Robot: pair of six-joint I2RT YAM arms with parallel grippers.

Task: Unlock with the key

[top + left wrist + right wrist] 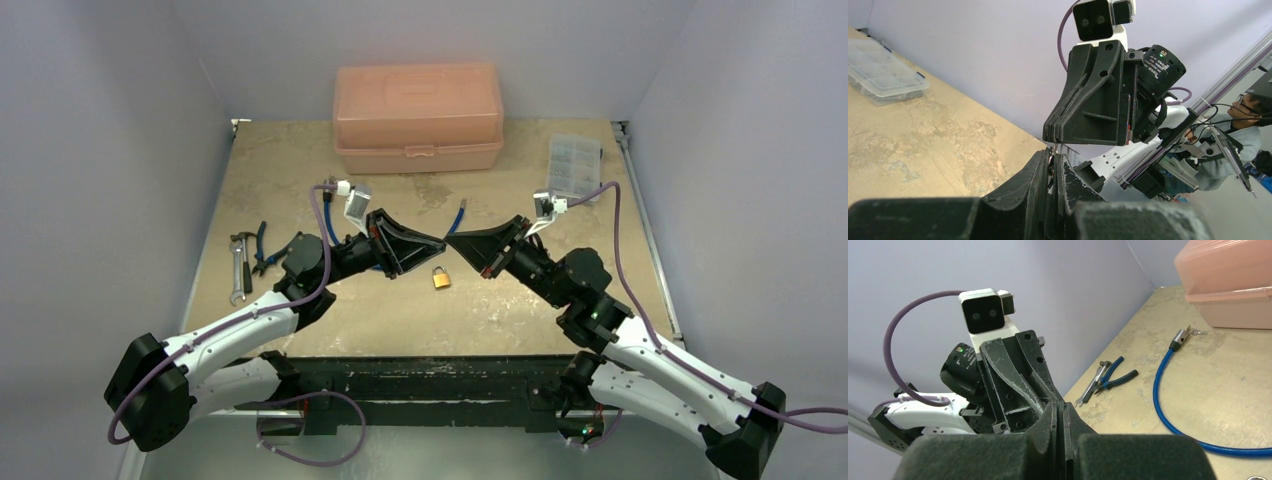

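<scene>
Two grippers nose to nose over the table [560, 300]: the left gripper [438, 244] is pinched almost flat on the one key [1057, 148], a silver sliver at its tips, and the right gripper [453, 238] is pressed fully together. One brass padlock [440, 277] lies just beneath them. One blue cable [1160, 390] sits beyond, one pink box [418, 115] at the back.

White links [230, 335], black joints [585, 275] and purple cables [321, 230] are seen on both arms [670, 365]; the left end effector [1053, 159] and right end effector [1055, 139] are moulded black.
</scene>
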